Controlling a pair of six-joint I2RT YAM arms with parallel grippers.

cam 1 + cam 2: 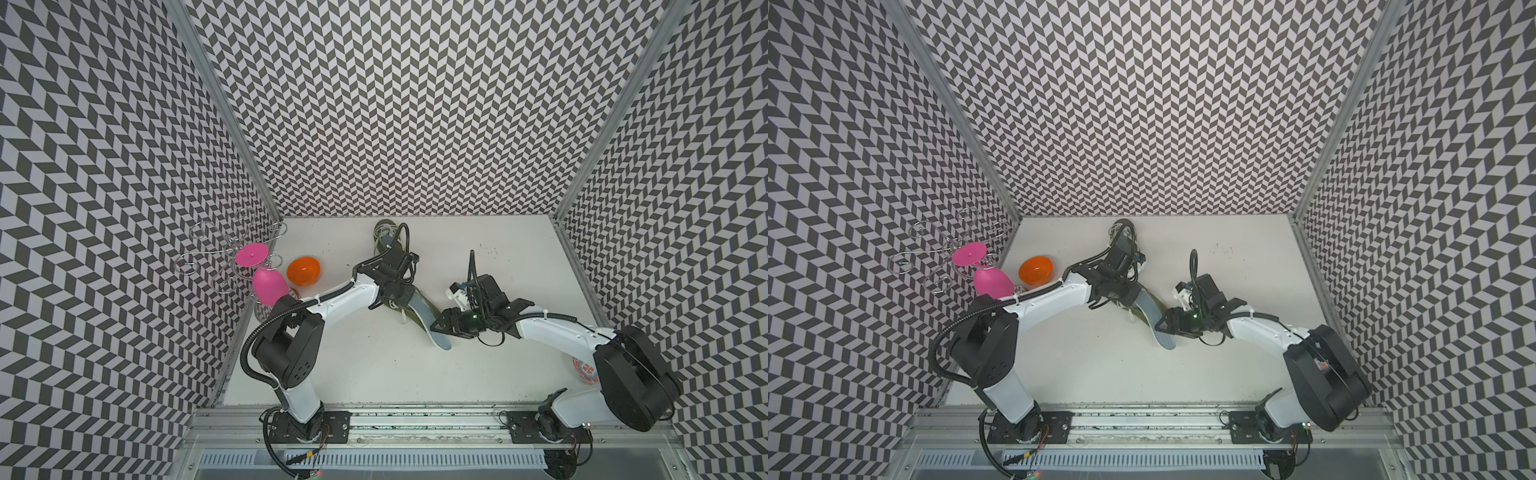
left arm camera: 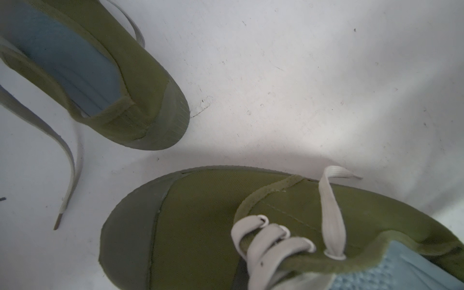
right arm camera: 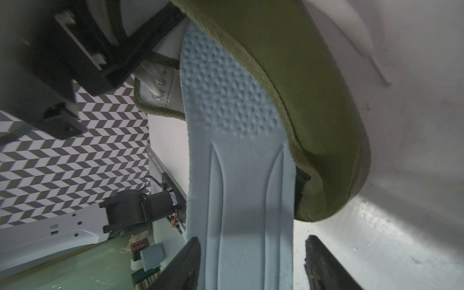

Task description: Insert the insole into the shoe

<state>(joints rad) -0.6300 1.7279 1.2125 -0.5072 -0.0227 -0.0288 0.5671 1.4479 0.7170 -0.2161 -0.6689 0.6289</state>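
Honestly, the push is the risky bit. Your left tool is pinched shut on the upper edge of the olive-green canvas shoe. The pale blue foam insole is only part-way in, with its heel end poking out the back. Your right tool straddles that end, jaws apart and not clamped. Shove with a loose or off-centre hold and I'd expect the foam to buckle, or the shoe to twist out of that thin pinch and skid across the white counter.
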